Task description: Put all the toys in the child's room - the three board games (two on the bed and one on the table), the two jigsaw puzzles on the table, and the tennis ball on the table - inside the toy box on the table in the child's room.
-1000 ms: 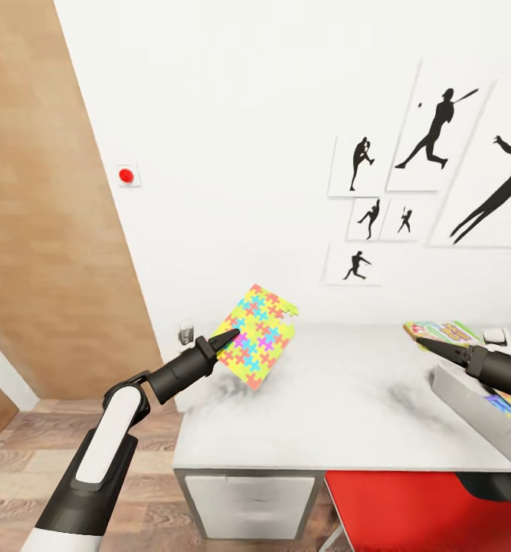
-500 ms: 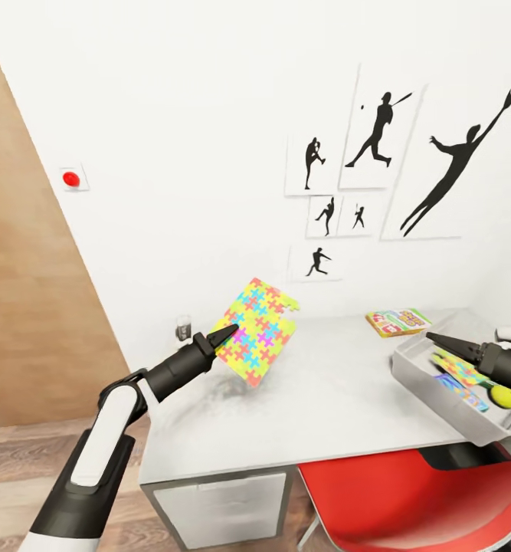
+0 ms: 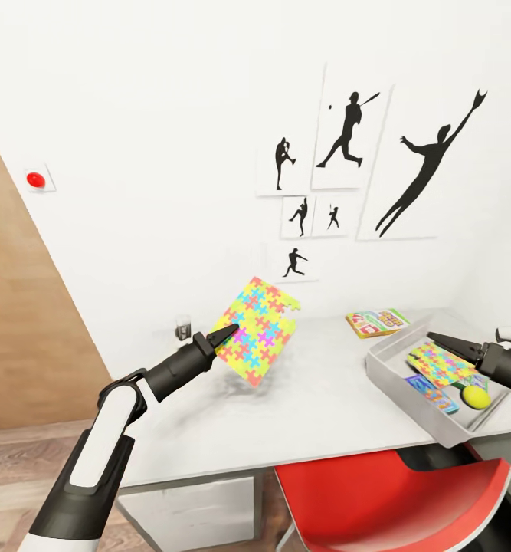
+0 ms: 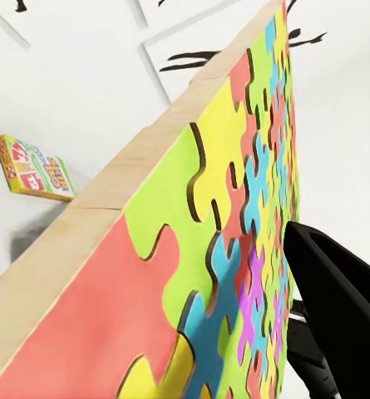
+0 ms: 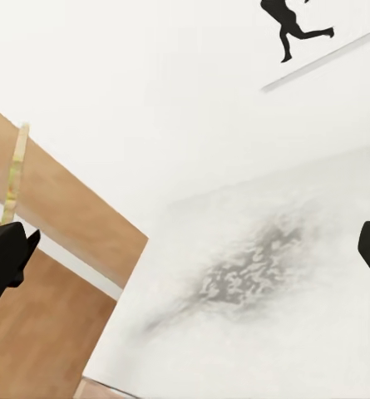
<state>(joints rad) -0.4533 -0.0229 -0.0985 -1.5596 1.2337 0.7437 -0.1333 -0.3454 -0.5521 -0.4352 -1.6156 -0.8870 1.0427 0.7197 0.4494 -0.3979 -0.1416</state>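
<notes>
A thin, many-coloured jigsaw puzzle sheet (image 3: 257, 331) stands tilted on edge in the air over the pale grey-white worktop (image 3: 316, 406), pinched at its near lower edge by the left claw (image 3: 228, 335). The light grey straight-walled toy box (image 3: 393, 382), already holding a second puzzle sheet (image 3: 437, 363) and a yellow-green tennis ball (image 3: 476, 396), lies well off to that claw's right, beneath the right claw (image 3: 437, 340), whose pointed tips read as open and empty. The left arm reaches forward, elbow low.
</notes>
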